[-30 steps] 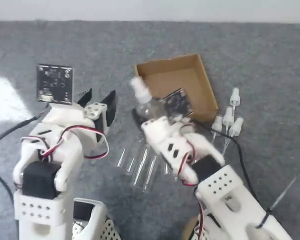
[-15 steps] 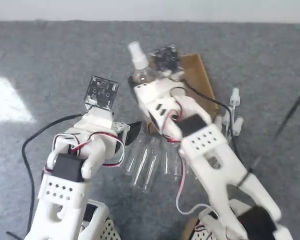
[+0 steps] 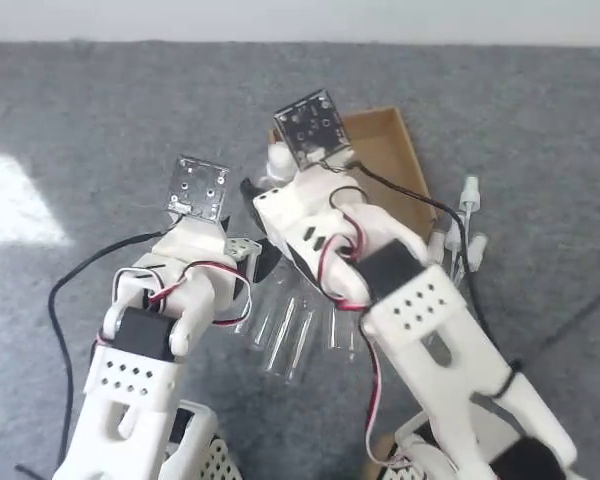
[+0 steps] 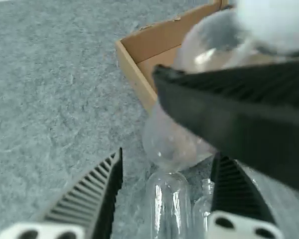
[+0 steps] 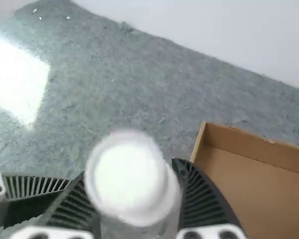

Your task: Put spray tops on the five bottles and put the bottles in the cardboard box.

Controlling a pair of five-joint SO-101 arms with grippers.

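The right gripper (image 5: 132,211) squeezes a bottle (image 4: 174,144) with its spray top (image 5: 127,177) on, up in the air just beside the wall of the box (image 5: 249,145). The left gripper (image 4: 165,194) is spread wide, holding nothing, near the bottle's bottom. I think the bottle should go over the wall, then low inside, before letting go.

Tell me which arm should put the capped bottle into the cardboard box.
Right: the right gripper is shut on the capped bottle beside the cardboard box; the left gripper has open jaws, holding nothing.
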